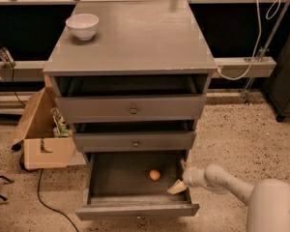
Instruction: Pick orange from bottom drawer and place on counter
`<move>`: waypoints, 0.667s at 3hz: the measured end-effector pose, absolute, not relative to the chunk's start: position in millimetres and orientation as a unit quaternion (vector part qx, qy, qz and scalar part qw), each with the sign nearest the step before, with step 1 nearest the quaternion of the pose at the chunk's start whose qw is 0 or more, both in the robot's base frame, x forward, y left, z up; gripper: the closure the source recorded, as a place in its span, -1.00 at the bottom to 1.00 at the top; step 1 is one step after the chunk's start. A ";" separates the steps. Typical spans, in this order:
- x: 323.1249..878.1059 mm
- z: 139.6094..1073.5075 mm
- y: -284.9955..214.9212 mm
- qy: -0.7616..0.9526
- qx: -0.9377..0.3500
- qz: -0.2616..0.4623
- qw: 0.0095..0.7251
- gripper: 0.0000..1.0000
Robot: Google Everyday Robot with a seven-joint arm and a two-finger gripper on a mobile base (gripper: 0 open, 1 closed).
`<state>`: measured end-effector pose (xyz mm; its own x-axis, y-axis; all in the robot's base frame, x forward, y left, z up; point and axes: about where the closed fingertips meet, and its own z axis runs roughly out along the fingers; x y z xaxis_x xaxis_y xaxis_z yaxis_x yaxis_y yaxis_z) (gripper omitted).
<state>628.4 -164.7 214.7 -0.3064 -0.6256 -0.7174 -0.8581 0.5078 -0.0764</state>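
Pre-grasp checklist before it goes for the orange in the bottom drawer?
1. bottom drawer pulled open: ok.
2. orange exposed on its floor: ok.
3. end effector inside drawer by right wall, beside orange, not touching: ok.
4. end effector open, empty: ok.
5. counter bare right of white bowl: ok.
6. Headroom under middle drawer for lift: cannot tell.

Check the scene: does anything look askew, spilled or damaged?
Nothing spilled or damaged. The orange lies alone in the open bottom drawer; the gripper is inside its right edge, beside the fruit, not touching. Only oddity: a cardboard box sits with flaps open on the floor at left.
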 end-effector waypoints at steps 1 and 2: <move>628.3 197.2 -133.0 0.785 -0.483 0.161 0.352 -1.00; 632.5 182.8 -112.9 0.784 -0.490 0.168 0.342 -1.00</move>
